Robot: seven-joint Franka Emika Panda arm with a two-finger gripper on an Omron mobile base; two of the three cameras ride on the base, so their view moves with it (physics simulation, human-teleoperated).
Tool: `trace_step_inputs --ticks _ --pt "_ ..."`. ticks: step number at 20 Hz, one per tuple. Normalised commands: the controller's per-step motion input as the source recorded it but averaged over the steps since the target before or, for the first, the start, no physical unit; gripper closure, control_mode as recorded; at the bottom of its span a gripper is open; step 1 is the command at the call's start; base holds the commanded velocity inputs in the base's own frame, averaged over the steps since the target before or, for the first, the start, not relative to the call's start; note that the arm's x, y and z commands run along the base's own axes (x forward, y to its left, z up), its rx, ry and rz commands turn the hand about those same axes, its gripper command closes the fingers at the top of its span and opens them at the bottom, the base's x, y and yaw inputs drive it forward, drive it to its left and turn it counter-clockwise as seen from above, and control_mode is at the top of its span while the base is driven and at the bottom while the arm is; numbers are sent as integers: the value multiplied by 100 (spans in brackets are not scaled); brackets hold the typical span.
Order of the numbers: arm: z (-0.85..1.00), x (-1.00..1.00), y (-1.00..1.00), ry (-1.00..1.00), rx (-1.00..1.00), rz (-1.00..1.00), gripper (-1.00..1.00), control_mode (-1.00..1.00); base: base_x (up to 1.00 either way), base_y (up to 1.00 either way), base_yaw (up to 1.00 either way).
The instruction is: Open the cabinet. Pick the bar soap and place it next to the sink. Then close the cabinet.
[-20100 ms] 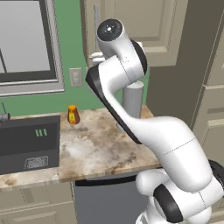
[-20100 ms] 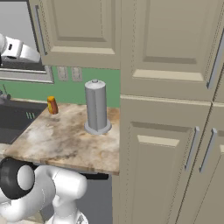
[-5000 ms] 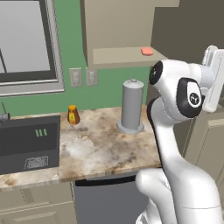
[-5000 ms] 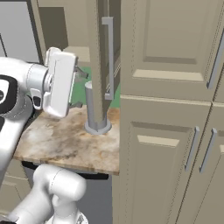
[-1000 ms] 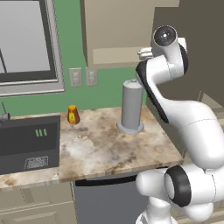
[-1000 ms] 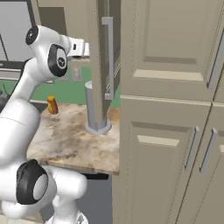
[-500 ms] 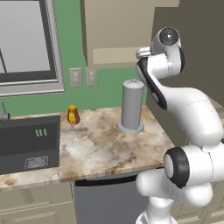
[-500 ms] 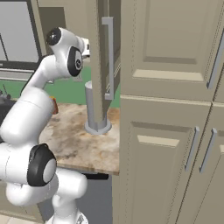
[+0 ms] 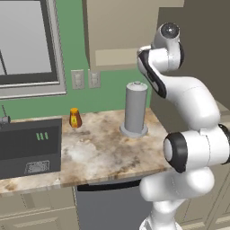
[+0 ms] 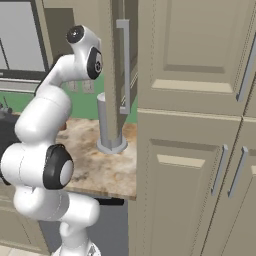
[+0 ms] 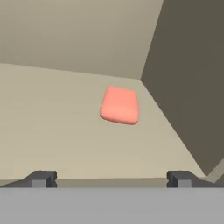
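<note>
Cabinet (image 10: 121, 75) door's open, my claw (image 11: 111, 178) is spread wide facing the bar soap (image 11: 120, 105) on the shelf, nothing grabbed yet; placing by the sink (image 9: 27, 148) and closing remain.

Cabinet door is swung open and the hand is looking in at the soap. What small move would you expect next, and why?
Probably a short advance straight in toward the bar soap, jaws kept wide. In the hand view the gripper is open and empty, the soap lies flat on the cabinet shelf ahead of the fingertips, apart from them and roughly centred between them. Nothing stands in between, so closing in looks like the sensible next step.
</note>
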Motion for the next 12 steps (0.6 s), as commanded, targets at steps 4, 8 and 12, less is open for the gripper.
trace_step_inputs --ticks 4,8,12 --pt "-2 37 -3 7 0 2 -100 -100 0 0 0" --pt "-3 36 -12 2 0 2 -100 -100 0 0 0" --pt "-2 33 -12 0 0 0 -100 -100 0 0 0"
